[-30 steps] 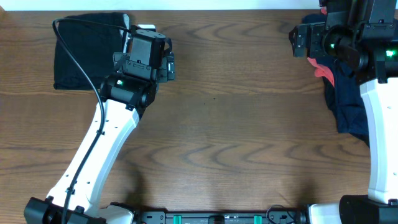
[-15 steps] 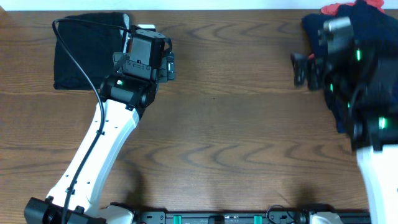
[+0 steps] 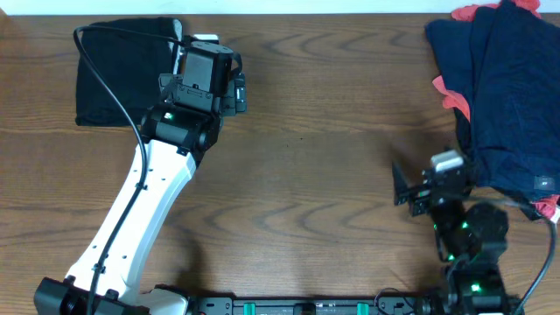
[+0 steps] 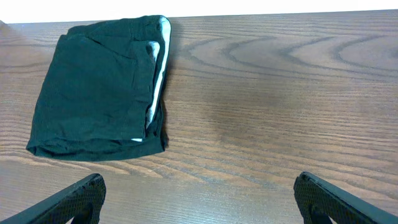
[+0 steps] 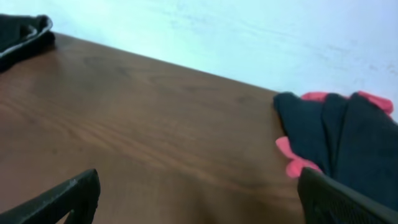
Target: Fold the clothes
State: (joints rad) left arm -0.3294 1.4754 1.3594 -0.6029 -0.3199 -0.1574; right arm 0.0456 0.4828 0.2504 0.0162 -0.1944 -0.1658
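**Wood table: one garment folded, a heap unfolded**

Brown wood-grain table (image 3: 332,175) fills the overhead view, with a pale wall (image 5: 249,31) behind its far edge in the right wrist view; most of the board is bare.

At the far right corner lies a heap of navy-blue cloth garments with coral-red trim (image 3: 512,96), loose, overlapping and rumpled; nothing about it looks folded.

At the far left corner lies the pair of black cloth shorts (image 4: 99,93), already a flat, tidy rectangle; its edges are fairly square, with only a slight bulge at the near right corner.

The white-shelled left arm (image 3: 144,210) reaches up from the near edge, its wrist just beside the shorts' right edge; the left gripper (image 4: 199,202) is spread wide, both fingertips at the bottom corners of its own view, holding nothing and hovering clear of the cloth.

The right gripper (image 5: 199,199) is well above the table's right side, jaws likewise wide apart and empty, pointing across the board, apart from the navy heap.

A whitish-grey waistband lining (image 4: 158,68) shows along the shorts' right edge; a small white patch (image 4: 135,140) near the near corner may be a label.

Judged from this, the shorts are done; if the navy heap counts, most of the work remains.
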